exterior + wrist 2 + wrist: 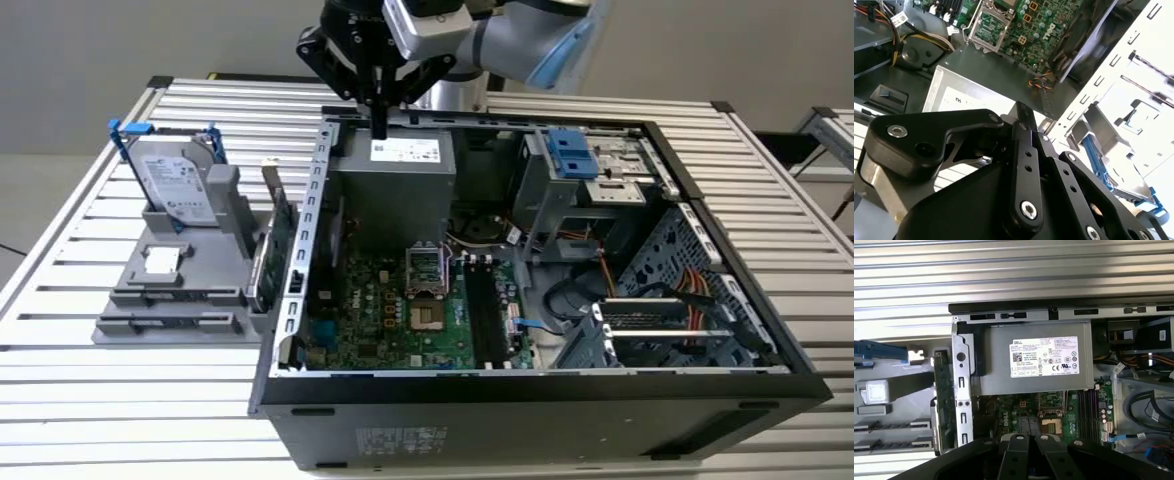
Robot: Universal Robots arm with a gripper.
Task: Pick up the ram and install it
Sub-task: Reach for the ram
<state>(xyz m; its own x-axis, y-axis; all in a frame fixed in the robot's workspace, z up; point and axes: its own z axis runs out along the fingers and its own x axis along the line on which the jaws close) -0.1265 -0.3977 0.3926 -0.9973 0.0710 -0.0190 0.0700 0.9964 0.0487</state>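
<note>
My gripper [380,132] hangs shut over the back edge of the open computer case [694,200], above the grey power supply [394,175]. Nothing sits between its fingers [1023,117]. The ram [270,265] stands on edge in the two long, narrow slots at the front of the grey holder [174,300], outside the case wall on the exterior view's left. In the first wrist view the ram [944,395] is at the lower left. The black memory slots [481,310] lie on the motherboard [387,320] beside the processor socket, and they also show in the first wrist view [1086,407].
A silver hard drive with blue rails [180,180] stands upright in the holder. Drive bays with a blue latch [571,150] and bundles of cables [641,280] fill the case's side on the exterior view's right. The case stands on a slatted aluminium table [80,400].
</note>
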